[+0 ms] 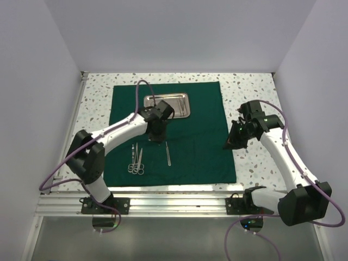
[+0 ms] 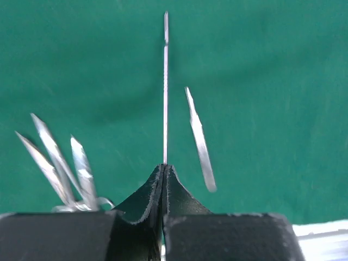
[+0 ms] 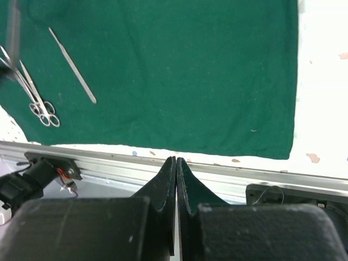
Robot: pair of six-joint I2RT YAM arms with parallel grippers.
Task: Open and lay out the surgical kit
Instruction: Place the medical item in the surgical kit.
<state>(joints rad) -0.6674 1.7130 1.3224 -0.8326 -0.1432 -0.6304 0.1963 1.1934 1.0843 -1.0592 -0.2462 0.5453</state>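
Cloth (image 1: 179,147) is spread flat as a square sheet on the table (image 1: 250,92). Tray (image 1: 167,106) sits on the cloth's far half, near the far edge. We see a few slim shiny things in it, too small to identify.

Left arm: base at the near rail (image 1: 174,204), elbow folded out to the left, forearm running up and right over the cloth. The wrist is bent down just on the near side of the tray. Left gripper (image 2: 165,166) points down at the cloth with its fingers pinched on a thin silver tool (image 2: 165,81). The tool is seen edge-on and sticks straight out from the tips. We can't tell whether its far end touches the cloth.

A second slim tool (image 1: 168,154) lies loose on the cloth just beside the held one, on its right in the left wrist view and roughly parallel to it. Two scissor-like tools (image 1: 136,161) lie side by side further left. Their rings face the near edge and their tips point away.

Right arm: elbow low at the near right corner, forearm angled up and left, wrist tipped down. Right gripper (image 1: 229,145) is at the cloth's right edge. In the right wrist view its fingers (image 3: 167,179) are pressed together with nothing between them. They are aimed toward the near edge of the cloth and the rail.
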